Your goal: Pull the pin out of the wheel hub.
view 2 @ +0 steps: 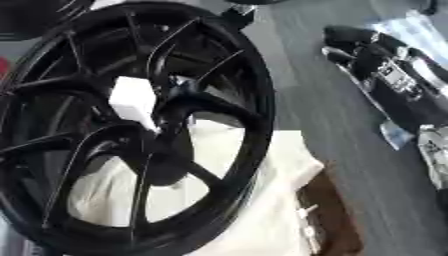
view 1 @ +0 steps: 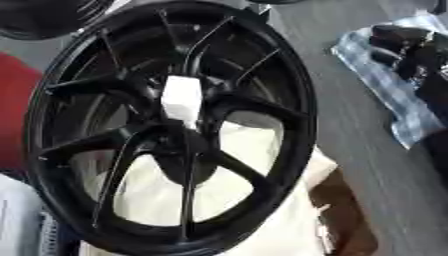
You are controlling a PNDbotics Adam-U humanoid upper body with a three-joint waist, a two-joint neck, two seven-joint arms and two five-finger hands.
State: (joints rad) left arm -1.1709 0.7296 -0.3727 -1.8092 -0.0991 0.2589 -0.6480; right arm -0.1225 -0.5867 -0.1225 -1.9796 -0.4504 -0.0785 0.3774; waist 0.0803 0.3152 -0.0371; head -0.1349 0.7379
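A chunky white pin (view 1: 182, 101) is seen stuck in the black wheel hub (view 1: 171, 145), whose rim is cut off at the edges. The right robot hand (view 2: 385, 75) is just a dark blur over a blue cloth (view 1: 394, 85), so its fingers can't really be made out.

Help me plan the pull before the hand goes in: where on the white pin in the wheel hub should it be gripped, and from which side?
Grip the white pin on its upper, exposed part, which stands out of the black wheel's hub toward the camera. Probably come from the right, where the robot's right hand shows, thumb and fingers across its flat sides. The spokes crowd its base, so stay high.
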